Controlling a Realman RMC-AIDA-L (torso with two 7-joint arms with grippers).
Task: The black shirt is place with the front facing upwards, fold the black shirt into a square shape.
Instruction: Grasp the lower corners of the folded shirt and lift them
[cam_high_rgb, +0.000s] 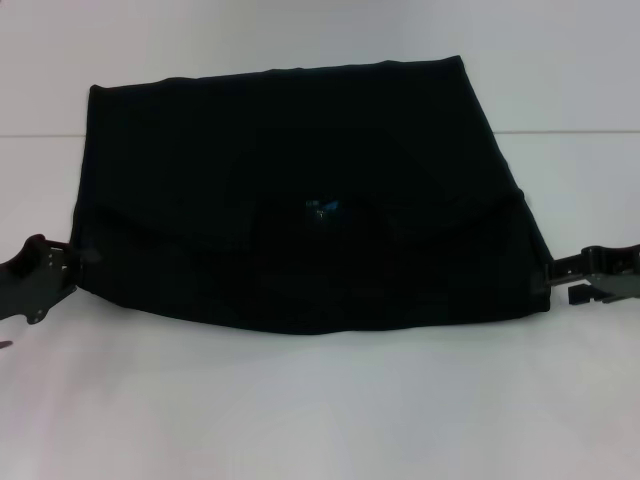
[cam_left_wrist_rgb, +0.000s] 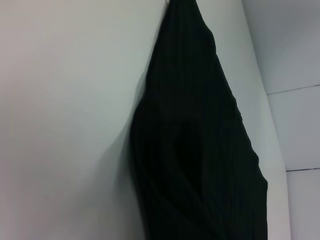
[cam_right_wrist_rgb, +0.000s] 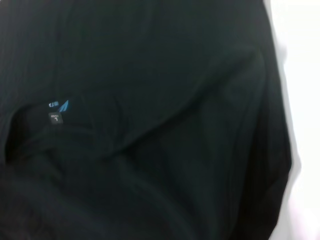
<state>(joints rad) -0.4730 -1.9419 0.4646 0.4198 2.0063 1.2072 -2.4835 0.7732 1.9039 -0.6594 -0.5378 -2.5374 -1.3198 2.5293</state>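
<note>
The black shirt (cam_high_rgb: 300, 180) lies spread wide across the white table (cam_high_rgb: 320, 410), with a curved fold line running across its middle. Its small blue neck label (cam_high_rgb: 321, 207) shows at the centre, and again close up as the neck label (cam_right_wrist_rgb: 59, 106) in the right wrist view. My left gripper (cam_high_rgb: 62, 270) sits right at the shirt's near left corner. At the near right corner is my right gripper (cam_high_rgb: 566, 280), touching the cloth's edge. The left wrist view shows the black shirt (cam_left_wrist_rgb: 200, 150) as a long dark mass on the table. Small lettering is visible on the neck label.
Bare white table surface (cam_high_rgb: 320, 400) stretches in front of the shirt, and more of the white table (cam_left_wrist_rgb: 60, 125) shows beside the cloth in the left wrist view. A white wall (cam_high_rgb: 300, 30) rises behind the table.
</note>
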